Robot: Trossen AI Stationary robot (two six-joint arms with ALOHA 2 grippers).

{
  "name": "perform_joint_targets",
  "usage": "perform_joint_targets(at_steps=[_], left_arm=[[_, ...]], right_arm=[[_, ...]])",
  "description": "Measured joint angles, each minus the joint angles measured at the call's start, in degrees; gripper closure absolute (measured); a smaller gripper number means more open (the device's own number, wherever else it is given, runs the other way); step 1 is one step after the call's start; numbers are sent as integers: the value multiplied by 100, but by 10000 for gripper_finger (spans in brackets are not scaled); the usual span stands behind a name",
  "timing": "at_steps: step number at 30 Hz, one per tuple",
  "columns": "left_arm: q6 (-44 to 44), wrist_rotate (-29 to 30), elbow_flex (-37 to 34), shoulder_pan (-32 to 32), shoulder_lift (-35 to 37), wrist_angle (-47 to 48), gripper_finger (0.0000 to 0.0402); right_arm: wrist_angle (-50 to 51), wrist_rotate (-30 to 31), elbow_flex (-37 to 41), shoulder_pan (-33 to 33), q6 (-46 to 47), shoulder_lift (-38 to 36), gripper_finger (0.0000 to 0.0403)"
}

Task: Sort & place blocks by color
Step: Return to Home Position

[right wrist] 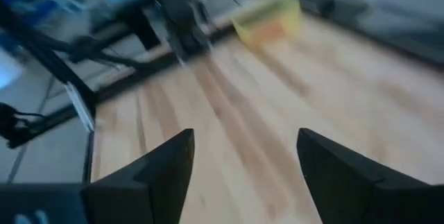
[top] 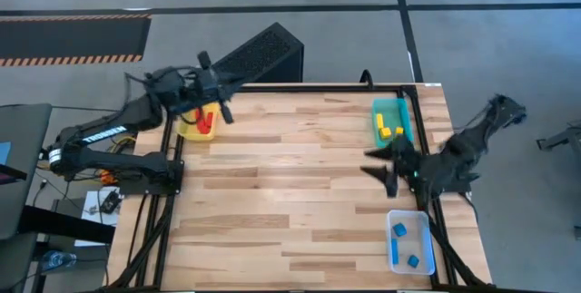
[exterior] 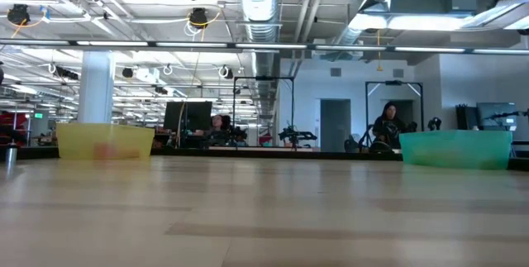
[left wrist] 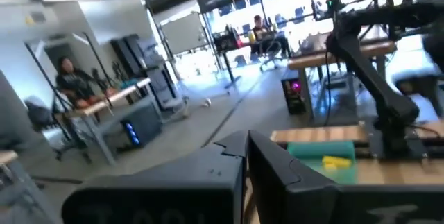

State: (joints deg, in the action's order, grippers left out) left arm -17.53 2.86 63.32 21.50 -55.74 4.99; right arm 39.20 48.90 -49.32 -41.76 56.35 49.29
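Red blocks (top: 203,118) lie in the yellow tray (top: 193,128) at the table's far left corner. Yellow blocks (top: 388,130) lie in the teal tray (top: 392,112) at the far right, and blue blocks (top: 399,230) lie in the clear tray (top: 410,241) at the near right. My left gripper (top: 221,86) hangs shut and empty above the yellow tray, pointing across the table (left wrist: 246,161). My right gripper (top: 374,168) is open and empty over bare wood just nearside of the teal tray, pointing left (right wrist: 239,175).
A black box (top: 263,53) stands beyond the table's far edge, near my left gripper. The wooden table top (top: 290,184) is bare between the trays. The low view shows only the yellow tray (exterior: 105,141) and the teal tray (exterior: 457,148); people sit in the room behind.
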Motion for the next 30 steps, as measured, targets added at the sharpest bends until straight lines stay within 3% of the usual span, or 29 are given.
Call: perform_joint_targets(at_steps=[3,6,9,13,16,19,23,27,30], left_arm=[[521,-114,-725,-12,-19,-817,396],[1385,-446,-1442,-155,-115,-2186,396],[1763,-397,-1834,-304,-162,-2754,396],[1709,-403,-1971,-554,-71,-2446,396],[1287,-1074,-2219,-791,226,-2264,396],[1386,-914,-2681,-972,605,-2436,396],[1417,-320,-3440,-1019,1187,-2778,396],[1227,-424,-4238,-949,1454,-2735,396],[1554,-411,-4622,-949,1505,-2891,396]], right_arm=[[-1069,-851,0,1055,-1977,-464,139],[-2235,-2469,0,2202,-3350,-607,159],[-2959,-4079,0,3236,-3916,-492,192],[-3361,-5471,1,4231,-4379,-107,257],[-4140,-6029,11,4701,-4586,104,321],[-5142,-6598,-5,4970,-4591,79,385],[-4636,-6681,-4,5250,-4969,-380,381],[-3264,-6414,15,5889,-5442,-853,379],[-3236,-6604,288,6374,-5292,-1183,393]])
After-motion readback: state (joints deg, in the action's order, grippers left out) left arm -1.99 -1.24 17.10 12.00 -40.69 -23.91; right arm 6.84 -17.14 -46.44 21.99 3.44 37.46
